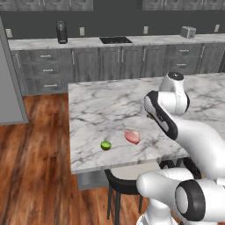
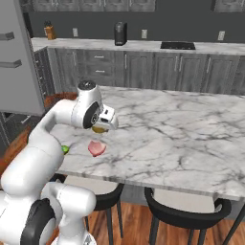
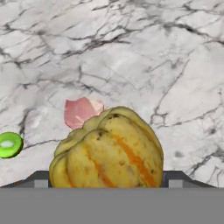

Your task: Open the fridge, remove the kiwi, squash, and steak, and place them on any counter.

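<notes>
Just ribbed yellow-orange squash [image 3: 109, 151]

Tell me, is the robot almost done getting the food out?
Almost! The kiwi and the steak already lie on the marble counter. The squash sits right between the gripper's wide jaws, above the counter near the steak. What's left is leaving the squash on the counter and backing away.

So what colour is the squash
Yellow with orange stripes and faint ribbing; the squash shows best in the hand view.
</notes>
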### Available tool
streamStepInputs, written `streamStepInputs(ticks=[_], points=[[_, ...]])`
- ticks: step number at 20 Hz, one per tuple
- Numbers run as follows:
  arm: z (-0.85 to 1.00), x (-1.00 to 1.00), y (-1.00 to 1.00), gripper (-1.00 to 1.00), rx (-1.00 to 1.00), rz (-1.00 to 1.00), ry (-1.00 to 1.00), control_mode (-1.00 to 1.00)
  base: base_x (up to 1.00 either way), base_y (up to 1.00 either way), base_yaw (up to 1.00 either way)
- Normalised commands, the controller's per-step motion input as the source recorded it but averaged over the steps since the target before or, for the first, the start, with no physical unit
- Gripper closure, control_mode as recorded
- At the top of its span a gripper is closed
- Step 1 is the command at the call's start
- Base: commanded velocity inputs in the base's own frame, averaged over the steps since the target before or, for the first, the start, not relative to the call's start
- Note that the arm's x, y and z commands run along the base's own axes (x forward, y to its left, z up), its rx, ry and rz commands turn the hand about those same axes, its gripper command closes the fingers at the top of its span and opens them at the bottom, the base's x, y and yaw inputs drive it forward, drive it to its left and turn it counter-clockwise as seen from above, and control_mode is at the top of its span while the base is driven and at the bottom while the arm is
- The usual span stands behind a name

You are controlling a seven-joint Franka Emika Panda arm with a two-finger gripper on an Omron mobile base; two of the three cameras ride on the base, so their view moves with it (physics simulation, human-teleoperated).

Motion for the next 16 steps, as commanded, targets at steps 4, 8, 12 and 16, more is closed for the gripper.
streamStepInputs(ticks=[4,8,12,16], points=[[-0.78,0.85,-0.44,1.00,0.00,0.00,0.20,-1.00,0.00,0.00,0.00],[-0.60,0.69,-0.24,1.00,0.00,0.00,0.21,-1.00,0.00,0.00,0.00],[-0.51,0.47,-0.28,1.00,0.00,0.00,0.17,-1.00,0.00,0.00,0.00],[-0.62,0.03,-0.25,1.00,0.00,0.00,0.01,-1.00,0.00,0.00,0.00]])
